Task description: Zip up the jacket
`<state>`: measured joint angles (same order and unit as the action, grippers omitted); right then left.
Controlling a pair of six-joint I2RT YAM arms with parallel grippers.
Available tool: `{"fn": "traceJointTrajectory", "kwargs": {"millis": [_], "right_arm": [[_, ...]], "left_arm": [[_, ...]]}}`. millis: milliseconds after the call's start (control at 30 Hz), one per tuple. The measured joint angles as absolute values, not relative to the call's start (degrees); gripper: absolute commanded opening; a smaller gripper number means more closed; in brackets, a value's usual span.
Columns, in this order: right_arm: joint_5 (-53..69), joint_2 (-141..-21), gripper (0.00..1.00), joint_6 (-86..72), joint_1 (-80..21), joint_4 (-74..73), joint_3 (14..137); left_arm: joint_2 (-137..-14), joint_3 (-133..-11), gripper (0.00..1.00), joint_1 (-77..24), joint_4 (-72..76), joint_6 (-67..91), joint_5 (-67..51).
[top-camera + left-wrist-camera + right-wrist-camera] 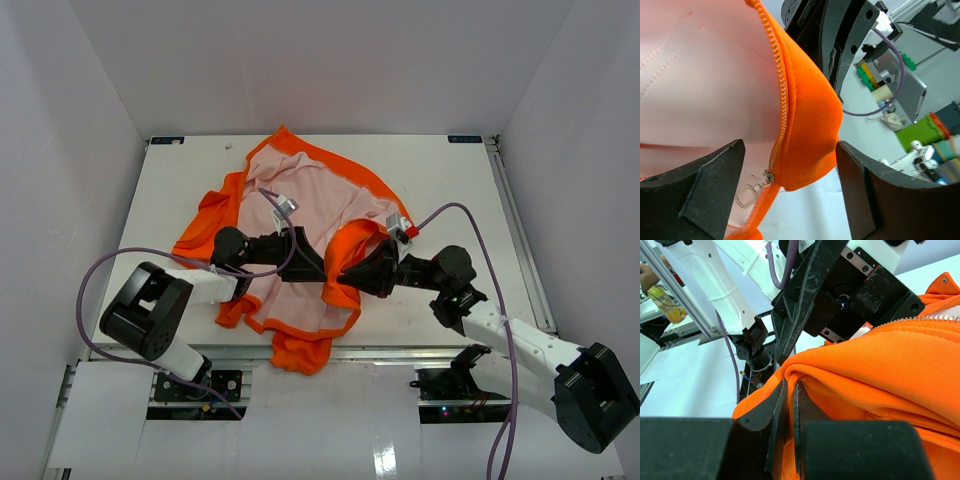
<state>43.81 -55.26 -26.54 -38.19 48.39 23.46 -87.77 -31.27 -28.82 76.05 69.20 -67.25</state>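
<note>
The orange jacket (pixel 300 200) lies open on the white table (pixel 450 190), its pale pink lining up. My right gripper (pixel 789 400) is shut on a fold of the jacket's orange front edge (pixel 880 365) and holds it raised; it also shows in the top view (pixel 352 268). My left gripper (pixel 790 165) is open just beside it, in the top view (pixel 318 270). Between its fingers (pixel 705 185) hang the orange front corner (pixel 810 145), the zipper teeth (pixel 781 100) and the small metal pull (pixel 751 192). The fingers touch none of them.
A sleeve of the jacket hangs over the table's near edge. My small white left wrist camera is above the lining. White walls enclose the table on three sides. Purple cables (pixel 110 265) loop off both arms.
</note>
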Motion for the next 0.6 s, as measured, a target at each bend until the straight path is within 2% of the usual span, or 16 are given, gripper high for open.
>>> {"fn": "traceJointTrajectory", "kwargs": {"millis": [133,200,300,400,533,600], "right_arm": [[44.0,-57.3,0.08,-26.6,-37.9,49.3,23.4],[44.1,-58.2,0.11,-26.6,-37.9,49.5,23.4],[44.2,-58.6,0.13,-26.5,-37.6,49.9,22.4],[44.1,-58.6,0.14,-26.5,-36.8,50.3,20.8],[44.3,-59.5,0.16,-26.3,-36.0,50.9,19.4],[44.3,-59.8,0.23,-26.2,-35.5,51.0,19.1]], "left_arm": [[-91.4,-31.1,0.73,-28.8,76.5,75.0,-67.9],[-93.3,-31.1,0.6,-28.8,76.3,77.4,-68.2],[-94.4,-31.1,0.34,-28.8,75.7,79.8,-68.4],[-94.2,-31.3,0.23,-28.8,76.0,80.9,-68.8],[-93.2,-32.0,0.02,-28.8,75.9,80.9,-69.3],[-92.1,-32.2,0.0,-28.8,75.8,79.5,-69.5]]}}
